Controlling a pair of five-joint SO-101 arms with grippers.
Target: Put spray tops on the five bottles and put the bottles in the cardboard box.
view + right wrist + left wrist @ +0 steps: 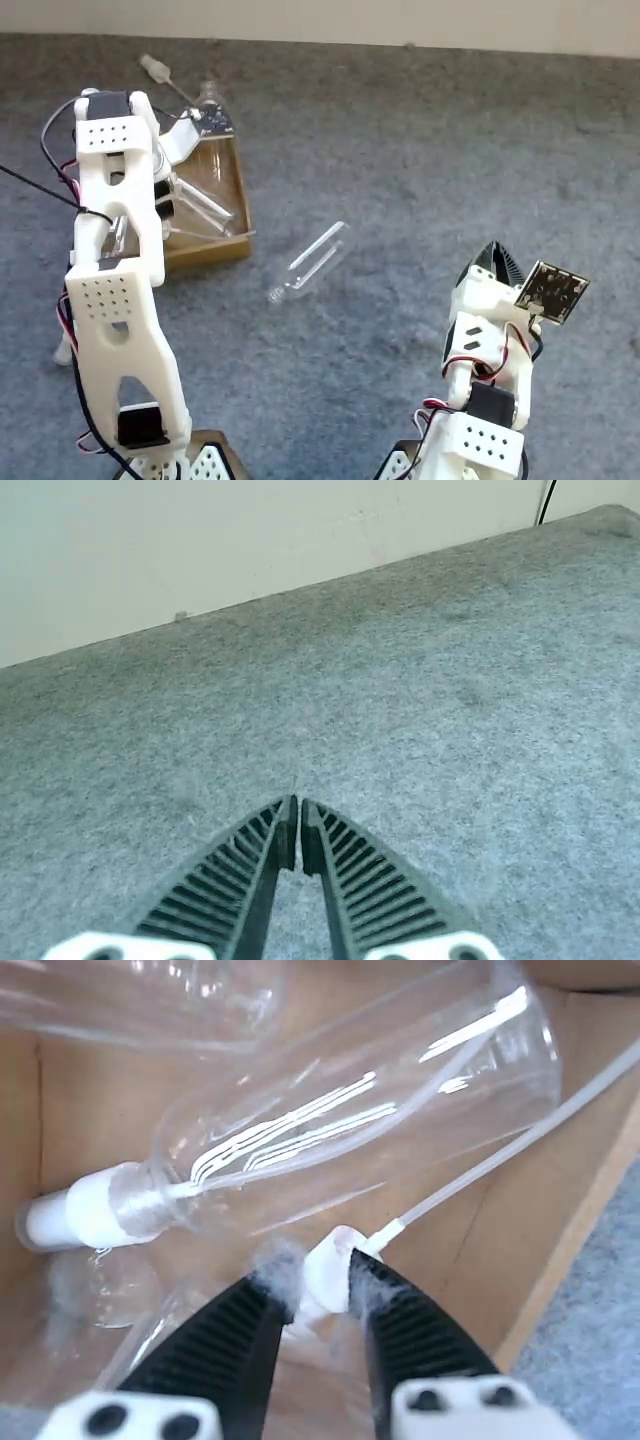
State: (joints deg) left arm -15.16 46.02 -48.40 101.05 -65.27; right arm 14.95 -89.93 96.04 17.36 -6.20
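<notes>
Starting at the left: cardboard box (241, 205), on grey carpet (420, 150), with the left arm over it. Left gripper (320, 1280), inside the box, fingers clamped on a white spray top (330, 1255); its thin tube (500, 1150) trails toward the box wall. Capped bottle (350, 1130), clear, lying on its side on the box floor just beside the gripped top. Second bottle (150, 1000), clear, lying beyond the first. Loose spray top (156, 70), on the carpet past the far end of the box. Open bottle (308, 263), clear, no top, lying on the carpet between the arms. Right gripper (299, 830), fingers together, holding nothing, above bare carpet, well apart from the box.
</notes>
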